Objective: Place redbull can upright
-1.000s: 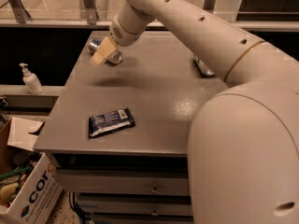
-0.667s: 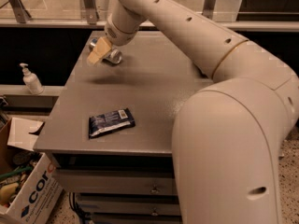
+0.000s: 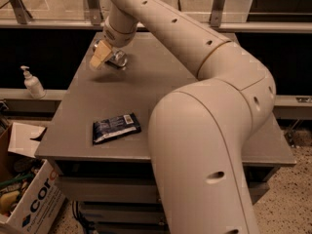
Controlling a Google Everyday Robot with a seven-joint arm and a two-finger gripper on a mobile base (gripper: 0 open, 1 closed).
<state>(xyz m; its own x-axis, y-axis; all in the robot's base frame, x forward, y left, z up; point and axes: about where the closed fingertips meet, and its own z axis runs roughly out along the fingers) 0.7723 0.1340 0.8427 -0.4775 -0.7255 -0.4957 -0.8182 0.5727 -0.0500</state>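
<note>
The redbull can (image 3: 118, 58) shows only as a shiny silver patch at the far left of the grey table (image 3: 161, 82). My gripper (image 3: 104, 58) is right against its left side, close above the tabletop, with the arm reaching in from the right and over the table. Most of the can's body is hidden behind the gripper. I cannot tell whether the can stands upright or tilts.
A dark blue snack packet (image 3: 116, 127) lies flat near the table's front left. A white pump bottle (image 3: 32, 83) stands on a ledge left of the table. A cardboard box (image 3: 24, 204) sits on the floor at lower left. My own arm covers the table's right half.
The arm's elbow has swung left and now fills less of the view. The gripper has shifted slightly left and down, while the silver can has stayed in about the same place.
</note>
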